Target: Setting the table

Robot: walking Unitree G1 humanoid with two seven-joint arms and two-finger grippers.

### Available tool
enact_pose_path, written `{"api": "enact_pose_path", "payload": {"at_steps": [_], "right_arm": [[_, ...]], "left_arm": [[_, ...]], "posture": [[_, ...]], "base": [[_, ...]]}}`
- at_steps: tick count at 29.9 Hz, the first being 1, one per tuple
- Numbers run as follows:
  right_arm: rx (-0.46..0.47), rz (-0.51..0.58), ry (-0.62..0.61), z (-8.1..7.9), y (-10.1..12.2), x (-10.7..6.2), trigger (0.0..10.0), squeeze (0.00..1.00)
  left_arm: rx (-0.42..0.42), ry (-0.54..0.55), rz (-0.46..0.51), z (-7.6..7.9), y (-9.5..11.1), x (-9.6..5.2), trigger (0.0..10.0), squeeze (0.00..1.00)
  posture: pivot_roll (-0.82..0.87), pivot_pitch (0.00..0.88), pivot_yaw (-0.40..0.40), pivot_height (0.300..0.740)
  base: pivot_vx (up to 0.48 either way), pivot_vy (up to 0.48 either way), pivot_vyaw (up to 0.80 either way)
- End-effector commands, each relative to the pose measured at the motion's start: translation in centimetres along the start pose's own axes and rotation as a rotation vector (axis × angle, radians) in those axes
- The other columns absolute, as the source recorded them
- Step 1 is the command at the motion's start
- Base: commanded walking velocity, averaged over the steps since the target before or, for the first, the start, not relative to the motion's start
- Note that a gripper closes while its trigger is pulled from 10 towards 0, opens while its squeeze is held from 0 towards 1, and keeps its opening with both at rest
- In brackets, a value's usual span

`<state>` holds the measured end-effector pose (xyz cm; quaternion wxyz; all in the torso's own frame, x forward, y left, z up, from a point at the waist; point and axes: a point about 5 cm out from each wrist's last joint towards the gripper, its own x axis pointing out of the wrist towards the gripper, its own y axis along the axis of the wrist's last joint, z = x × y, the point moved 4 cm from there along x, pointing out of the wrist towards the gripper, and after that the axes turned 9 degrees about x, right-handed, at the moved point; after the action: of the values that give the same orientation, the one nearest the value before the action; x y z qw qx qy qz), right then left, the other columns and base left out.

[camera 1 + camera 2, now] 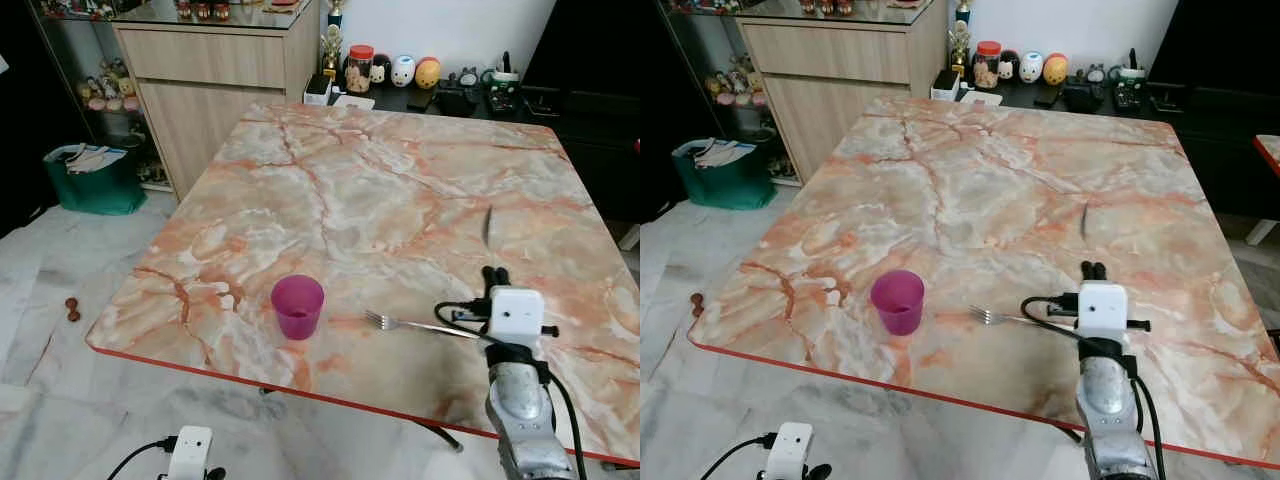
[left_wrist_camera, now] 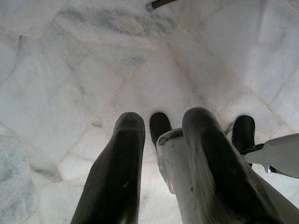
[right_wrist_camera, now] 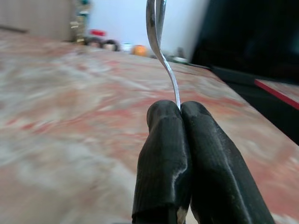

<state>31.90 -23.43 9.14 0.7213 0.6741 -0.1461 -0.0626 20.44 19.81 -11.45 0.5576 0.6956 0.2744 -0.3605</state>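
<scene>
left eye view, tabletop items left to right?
Magenta plastic cup → silver metal fork lying flat → right pincer, shut on a silver metal spoon held above the orange marble table.

**Where the four cameras look**

The two head views look forward and down from high up, sharing the marble table (image 1: pixel 400 200), its purple cup (image 1: pixel 297 306) and fork (image 1: pixel 1005 318). The left wrist view faces straight down along its fingers (image 2: pixel 117 177) at the tiled floor (image 2: pixel 70 70). The right wrist view sits low, close over the tabletop, facing a blurred, probably shelf-lined, far wall.
</scene>
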Motion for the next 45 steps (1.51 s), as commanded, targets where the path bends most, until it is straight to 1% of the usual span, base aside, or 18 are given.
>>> {"api": "enact_pose_path", "payload": {"at_steps": [1, 3, 7, 16, 23, 34, 40, 45], "right_arm": [[0.031, 0.000, -0.051, 0.8, 0.2, 0.3, 10.0, 0.00], [0.010, 0.013, -0.037, 0.7, 0.4, 0.3, 10.0, 0.00], [0.013, 0.018, -0.015, 0.1, 0.6, 0.2, 10.0, 0.00], [0.027, 0.002, -0.018, 0.0, 0.3, 0.3, 10.0, 0.00], [0.035, 0.003, -0.013, -0.1, 0.5, 0.8, 10.0, 0.00], [0.036, 0.005, -0.016, 0.0, 0.6, 1.1, 10.0, 0.00], [0.038, 0.004, -0.016, 0.0, 0.6, 1.2, 10.0, 0.00], [0.039, 0.003, -0.014, -0.1, 0.6, 1.3, 10.0, 0.00]], "left_arm": [[0.001, -0.002, -0.011, -0.1, -0.3, -0.1, 10.0, 0.00], [0.001, -0.002, -0.010, -0.1, -0.3, -0.1, 10.0, 0.00], [-0.001, -0.001, -0.008, -0.1, -0.2, 0.0, 10.0, 0.00], [-0.024, 0.014, -0.019, -0.5, -0.9, -0.2, 10.0, 0.00], [-0.048, -0.003, -0.010, -0.3, -0.9, -0.3, 10.0, 0.00], [-0.057, -0.014, -0.003, 0.1, -0.8, -0.2, 10.0, 0.00], [-0.056, -0.013, -0.004, 0.1, -0.8, -0.2, 10.0, 0.00], [-0.046, -0.004, -0.008, -0.1, -0.8, -0.2, 10.0, 0.00]], "posture": [[0.03, 0.000, -0.029, 0.740], [0.03, 0.000, -0.029, 0.740], [0.03, 0.000, -0.032, 0.740], [0.04, 0.000, -0.035, 0.740], [0.04, 0.000, -0.039, 0.740], [0.04, 0.000, -0.039, 0.740], [0.04, 0.000, -0.041, 0.740], [0.04, 0.000, -0.041, 0.740]], "base": [[0.000, 0.000, 0.00], [0.000, 0.000, 0.00], [0.000, 0.000, 0.00], [0.000, 0.000, 0.00], [0.000, 0.000, 0.00], [-0.261, 0.000, 0.00], [-0.301, 0.000, 0.00], [0.000, 0.000, 0.00]]}}
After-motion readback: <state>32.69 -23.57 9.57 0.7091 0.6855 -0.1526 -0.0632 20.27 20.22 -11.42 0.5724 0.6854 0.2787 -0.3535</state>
